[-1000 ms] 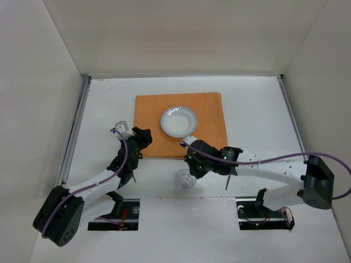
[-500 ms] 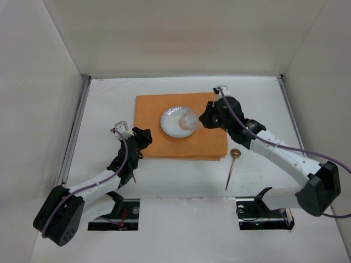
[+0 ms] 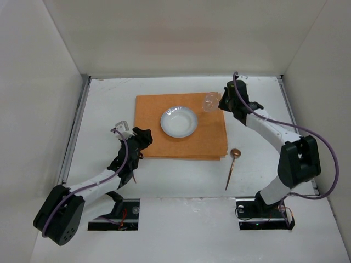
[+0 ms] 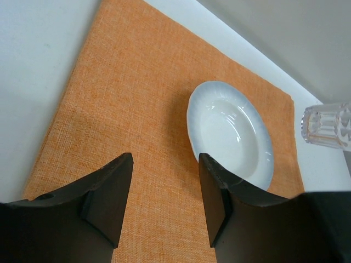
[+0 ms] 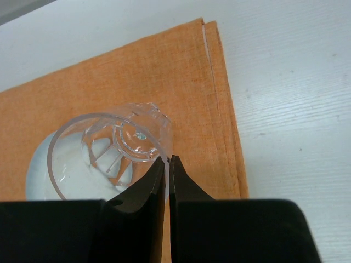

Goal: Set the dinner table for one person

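Two tools: right tool pinches a clear glass by its rim at the orange mat far-right corner, left tool hangs open. The table carries the mat.

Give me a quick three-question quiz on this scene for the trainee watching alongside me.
1. True or false: the white bowl sits off the orange mat.
2. What is the right gripper pinching? A) the bowl B) a clear glass, by its rim C) nothing
3. Fill in: the spoon lies on the table to the robot's ___ of the mat.
Key: 1 false; 2 B; 3 right.
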Robot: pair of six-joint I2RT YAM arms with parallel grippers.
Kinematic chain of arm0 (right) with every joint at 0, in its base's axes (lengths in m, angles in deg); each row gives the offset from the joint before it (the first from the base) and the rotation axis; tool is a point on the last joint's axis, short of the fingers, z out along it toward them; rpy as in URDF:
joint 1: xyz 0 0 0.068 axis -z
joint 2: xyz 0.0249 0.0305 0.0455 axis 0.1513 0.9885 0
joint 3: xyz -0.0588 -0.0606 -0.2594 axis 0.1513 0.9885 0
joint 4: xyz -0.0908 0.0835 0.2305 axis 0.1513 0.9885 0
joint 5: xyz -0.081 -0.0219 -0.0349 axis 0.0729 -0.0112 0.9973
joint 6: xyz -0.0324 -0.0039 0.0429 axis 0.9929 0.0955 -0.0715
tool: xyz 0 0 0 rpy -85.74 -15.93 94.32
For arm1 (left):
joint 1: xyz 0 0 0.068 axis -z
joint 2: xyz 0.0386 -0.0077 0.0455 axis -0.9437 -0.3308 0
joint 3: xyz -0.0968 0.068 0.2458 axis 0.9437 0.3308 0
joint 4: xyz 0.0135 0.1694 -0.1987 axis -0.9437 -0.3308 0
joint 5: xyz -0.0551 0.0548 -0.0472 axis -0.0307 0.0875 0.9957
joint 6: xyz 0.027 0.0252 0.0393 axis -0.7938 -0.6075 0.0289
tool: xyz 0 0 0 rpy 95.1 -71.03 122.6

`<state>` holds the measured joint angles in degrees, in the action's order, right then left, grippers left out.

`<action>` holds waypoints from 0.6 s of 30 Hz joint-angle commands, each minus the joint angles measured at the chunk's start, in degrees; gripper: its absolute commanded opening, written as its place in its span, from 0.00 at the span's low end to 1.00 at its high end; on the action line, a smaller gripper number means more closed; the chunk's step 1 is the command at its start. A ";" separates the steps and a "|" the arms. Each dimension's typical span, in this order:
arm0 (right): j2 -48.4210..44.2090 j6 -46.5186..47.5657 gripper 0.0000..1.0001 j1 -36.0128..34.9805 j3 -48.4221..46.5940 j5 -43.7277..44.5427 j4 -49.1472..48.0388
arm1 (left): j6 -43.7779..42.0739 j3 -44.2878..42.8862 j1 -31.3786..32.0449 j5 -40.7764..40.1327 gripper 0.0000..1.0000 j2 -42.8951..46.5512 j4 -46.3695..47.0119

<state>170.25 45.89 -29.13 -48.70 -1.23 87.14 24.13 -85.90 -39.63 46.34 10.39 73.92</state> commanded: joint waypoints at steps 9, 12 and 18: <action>13.29 2.71 0.03 1.92 -15.49 3.50 1.34 | 0.52 0.27 -0.07 -0.01 0.49 -0.91 3.28; 15.41 2.97 0.03 2.10 -16.81 4.91 2.05 | 0.34 0.10 0.20 -0.45 0.49 -1.79 3.37; 18.31 3.15 0.04 1.93 -18.66 5.00 2.84 | 0.78 0.19 -0.16 -0.10 0.49 -1.88 3.72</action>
<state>188.22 48.43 -27.21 -63.54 2.20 90.75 24.41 -85.90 -39.66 46.56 8.31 73.98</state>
